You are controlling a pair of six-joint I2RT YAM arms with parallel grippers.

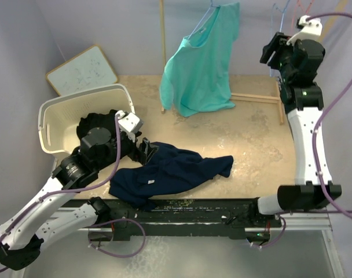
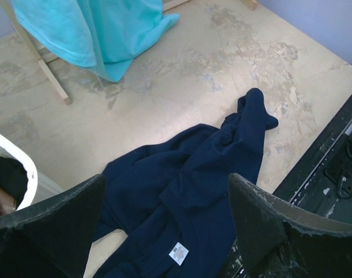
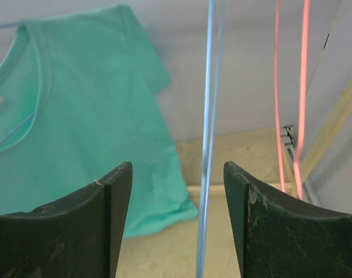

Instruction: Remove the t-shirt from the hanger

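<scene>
Two shirts: the navy t-shirt (image 1: 176, 171) lies crumpled mid-table, free of any hanger, while the teal t-shirt (image 1: 205, 63) hangs at twelve o'clock. The left gripper (image 2: 164, 185) hovers open over the navy one. The right gripper (image 3: 177, 168), up at two o'clock, stands open astride a bare blue hanger (image 3: 209, 87), gripping nothing.

The hanging t-shirt (image 1: 202, 63) is at the back centre of the table (image 1: 251, 139), empty hangers (image 3: 208, 116) to its right, a crumpled shirt (image 1: 170, 174) lying before it near the front edge — left of that a basket (image 1: 54, 116), a board (image 1: 82, 70) behind it.
</scene>
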